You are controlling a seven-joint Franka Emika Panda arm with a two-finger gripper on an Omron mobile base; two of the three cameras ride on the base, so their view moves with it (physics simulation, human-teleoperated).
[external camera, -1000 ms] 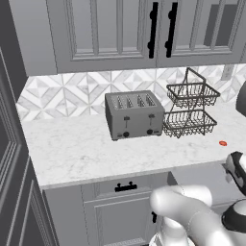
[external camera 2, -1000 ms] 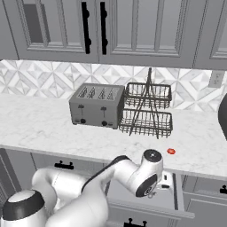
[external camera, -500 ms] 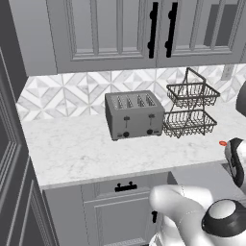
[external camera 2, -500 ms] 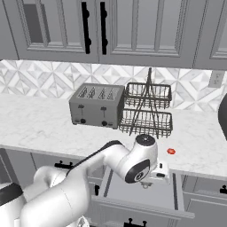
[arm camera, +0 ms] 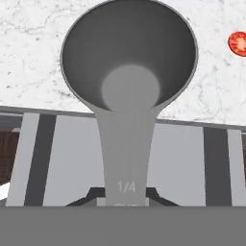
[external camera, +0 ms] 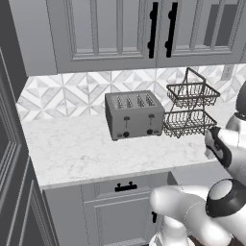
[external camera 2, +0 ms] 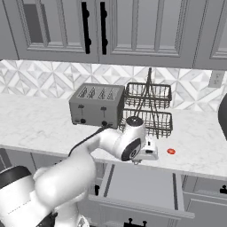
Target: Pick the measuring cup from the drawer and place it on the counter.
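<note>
Arm higher, measuring cup (arm camera: 129, 72) now up over the counter (arm camera: 43, 57).

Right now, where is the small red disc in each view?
Right base view: red disc lies on the counter, right of centre.
Hand view: red disc at the top right edge, beside the measuring cup.
Shared landmark: the veined white counter.

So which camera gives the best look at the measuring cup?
The hand view: the measuring cup faces the camera, bowl open, handle marked 1/4 running down to the pincer. In the right base view the arm's hand covers it. In the left base view I cannot pick it out.
</note>
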